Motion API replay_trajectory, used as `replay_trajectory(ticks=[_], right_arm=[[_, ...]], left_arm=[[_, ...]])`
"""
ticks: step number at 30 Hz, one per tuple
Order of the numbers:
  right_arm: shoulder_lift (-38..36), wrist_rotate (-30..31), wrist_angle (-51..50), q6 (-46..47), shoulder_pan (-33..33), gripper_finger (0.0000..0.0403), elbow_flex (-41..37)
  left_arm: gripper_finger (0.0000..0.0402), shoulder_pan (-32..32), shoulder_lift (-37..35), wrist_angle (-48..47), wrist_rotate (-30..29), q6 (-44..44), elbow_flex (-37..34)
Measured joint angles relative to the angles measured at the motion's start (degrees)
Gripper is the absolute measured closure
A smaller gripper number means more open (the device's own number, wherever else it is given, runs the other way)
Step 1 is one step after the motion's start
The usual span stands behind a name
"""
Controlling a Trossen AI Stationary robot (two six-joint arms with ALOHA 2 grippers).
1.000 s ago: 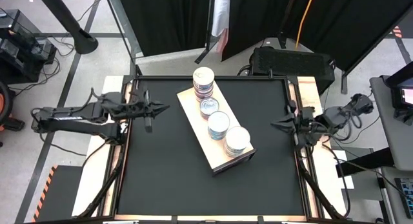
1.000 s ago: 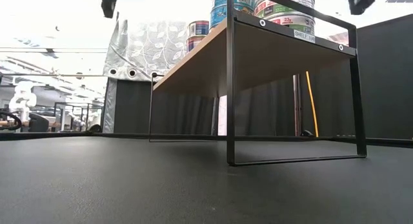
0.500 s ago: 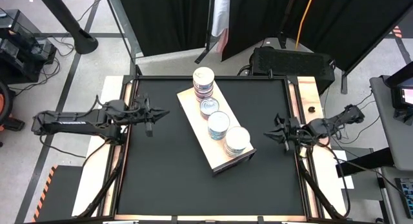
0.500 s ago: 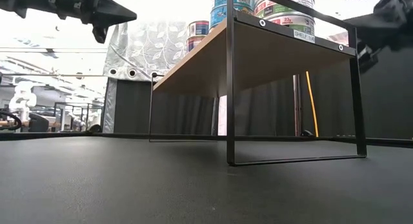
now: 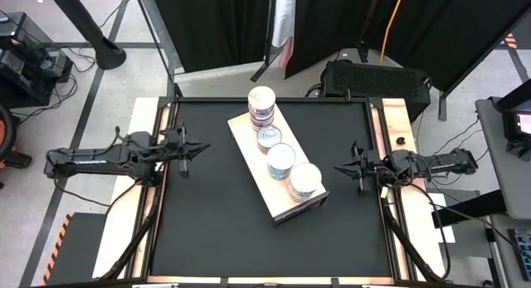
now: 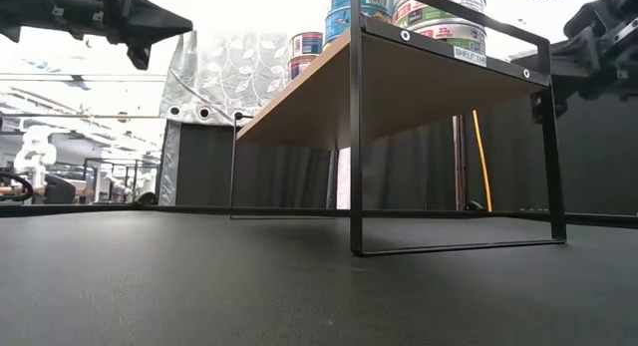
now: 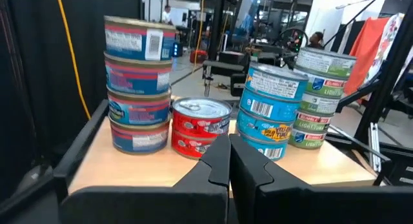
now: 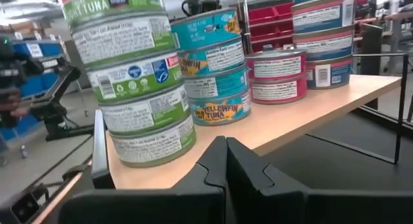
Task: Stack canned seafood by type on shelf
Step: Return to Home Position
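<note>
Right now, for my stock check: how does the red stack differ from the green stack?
The red stack is two tins high; the green stack is clearly taller. The red stack stands mid-row; the green stack ends the row. Both stand upright on the shelf.

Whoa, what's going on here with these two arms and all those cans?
Nothing is being handled at this moment. The cans sit on the wooden shelf, sorted by label into a pink stack, a red stack, a blue stack and a green stack. The left claw and the right claw are both shut and empty, hanging at opposite sides of the table, apart from the shelf. The stacking looks finished.
</note>
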Motion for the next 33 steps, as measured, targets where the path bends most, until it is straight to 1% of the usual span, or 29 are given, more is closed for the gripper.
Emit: replay_trajectory(ticks=[6, 11, 13, 16, 20, 22, 26, 28, 33], right_arm=[[0.02, -6.51, -1.15, -2.00, -6.69, 0.0402, 0.02], [0.22, -11.77, -2.13, -0.82, -10.01, 0.0402, 0.04], [0.65, -11.77, -2.17, -0.61, -10.18, 0.0403, 0.04], [1.80, -11.66, -2.17, -1.00, -10.28, 0.0403, 0.04], [3.65, -11.60, -2.19, -0.02, -10.90, 0.0403, 0.04], [4.28, -11.58, -2.19, -0.21, -10.92, 0.0403, 0.04], [4.89, -11.43, -2.19, -1.67, -10.90, 0.0403, 0.04], [4.96, -11.12, -2.15, -1.79, -10.90, 0.0403, 0.04], [4.96, -11.33, -2.06, -1.64, -10.90, 0.0403, 0.04]], left_arm=[[0.0400, 0.00, -4.76, -2.84, 0.05, 1.50, 0.02], [0.0400, 0.00, -8.05, -10.55, 0.05, 1.66, 0.02], [0.0400, 0.00, -9.53, -12.03, 0.05, 1.43, -0.45], [0.0400, 0.00, -12.94, -11.35, 0.05, 0.84, -2.59], [0.0400, 0.00, -18.84, -11.01, 0.27, -2.15, -8.22], [0.0400, 0.00, -21.60, -8.43, 1.27, -3.54, -11.75], [0.0400, 0.00, -21.88, -0.19, 3.16, -4.79, -18.47], [0.0400, 0.00, -21.76, -0.72, 2.96, -4.06, -18.50], [0.0400, 0.00, -22.04, 0.05, 2.91, 1.46, -18.51]])
